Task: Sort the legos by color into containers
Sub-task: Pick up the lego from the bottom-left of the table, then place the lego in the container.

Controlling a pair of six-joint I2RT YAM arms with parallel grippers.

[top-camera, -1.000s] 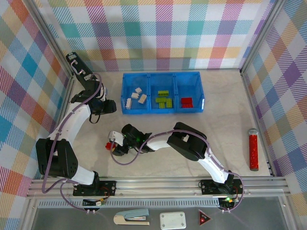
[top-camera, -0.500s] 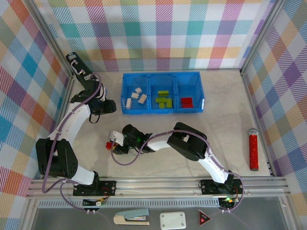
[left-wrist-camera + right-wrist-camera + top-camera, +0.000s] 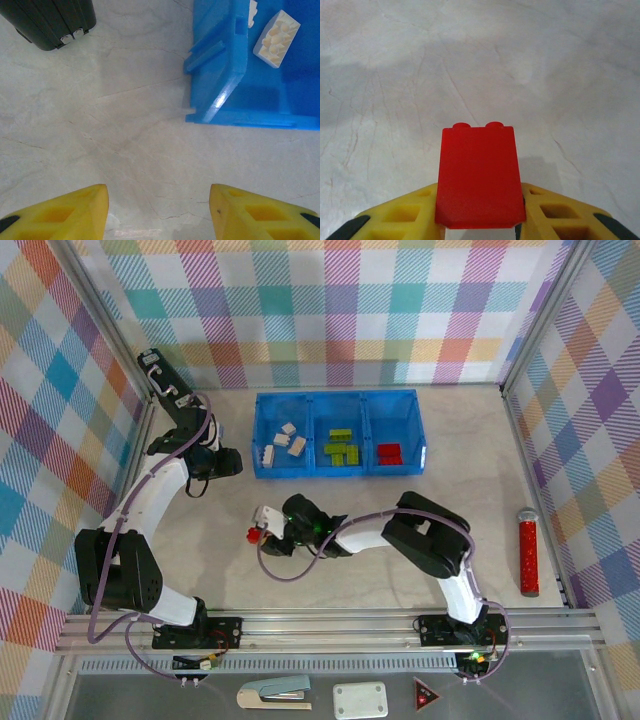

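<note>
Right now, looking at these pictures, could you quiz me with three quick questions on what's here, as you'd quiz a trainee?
1. True or false: the right arm's fingers are shut on a red brick.
2. Seen from above, which compartment of the blue tray holds the green bricks? A. left B. middle C. right
3. Fill in: the left compartment's bricks are ____ in colour.

Key
1. True
2. B
3. Cream
</note>
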